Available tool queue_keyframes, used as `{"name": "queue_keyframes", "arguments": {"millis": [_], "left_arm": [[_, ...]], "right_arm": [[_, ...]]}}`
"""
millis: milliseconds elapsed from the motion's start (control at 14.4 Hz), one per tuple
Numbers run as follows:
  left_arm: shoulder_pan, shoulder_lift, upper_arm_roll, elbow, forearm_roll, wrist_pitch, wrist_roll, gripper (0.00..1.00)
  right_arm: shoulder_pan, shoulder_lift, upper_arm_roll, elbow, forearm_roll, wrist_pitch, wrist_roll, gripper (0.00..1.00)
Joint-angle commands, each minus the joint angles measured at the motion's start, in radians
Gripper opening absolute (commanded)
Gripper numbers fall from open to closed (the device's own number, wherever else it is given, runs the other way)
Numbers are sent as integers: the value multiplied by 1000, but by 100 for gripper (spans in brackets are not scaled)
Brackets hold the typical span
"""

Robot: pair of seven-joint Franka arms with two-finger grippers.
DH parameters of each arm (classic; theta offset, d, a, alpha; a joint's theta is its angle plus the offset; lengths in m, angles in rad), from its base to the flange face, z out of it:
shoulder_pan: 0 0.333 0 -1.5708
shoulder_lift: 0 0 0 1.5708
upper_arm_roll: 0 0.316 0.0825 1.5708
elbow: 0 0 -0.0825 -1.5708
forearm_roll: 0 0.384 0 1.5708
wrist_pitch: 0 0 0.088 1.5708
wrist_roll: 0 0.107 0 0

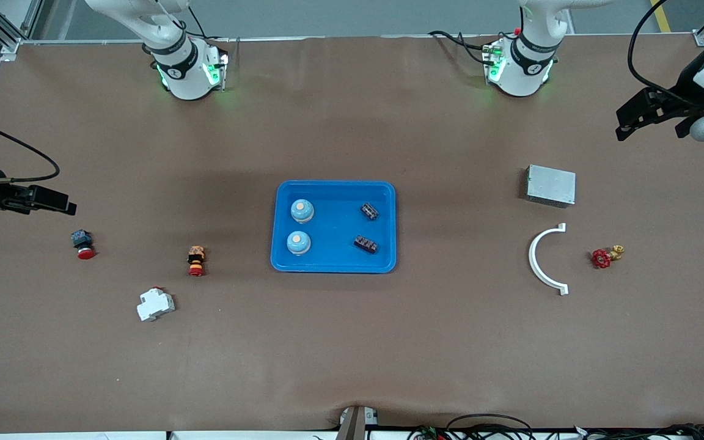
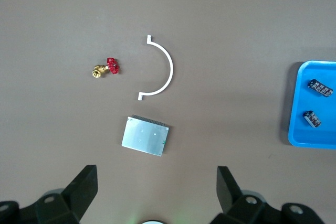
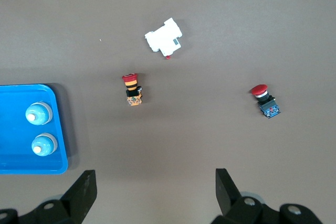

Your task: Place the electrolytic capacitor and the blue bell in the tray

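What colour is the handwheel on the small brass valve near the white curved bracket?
Red. The handwheel of the brass valve shows best in the front view.

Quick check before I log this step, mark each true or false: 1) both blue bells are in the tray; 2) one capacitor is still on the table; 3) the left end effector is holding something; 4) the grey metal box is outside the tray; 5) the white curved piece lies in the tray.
1) True: both blue bells sit in the tray.
2) False: both capacitors lie in the tray.
3) False: the left end effector is open and empty, over the table near the grey metal box.
4) True.
5) False: the white curved piece lies on the table beside the red-handled valve.
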Motion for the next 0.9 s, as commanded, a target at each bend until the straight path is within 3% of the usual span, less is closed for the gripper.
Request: {"name": "queue_keyframes", "arguments": {"millis": [0, 833], "left_arm": [[6, 4, -7, 23, -19, -1, -9, 100], [10, -6, -6, 21, -19, 19, -2, 100]], "right_arm": [[-11, 17, 19, 46, -22, -13, 9, 100], [-27, 15, 14, 101, -22, -15, 7, 100]]}}
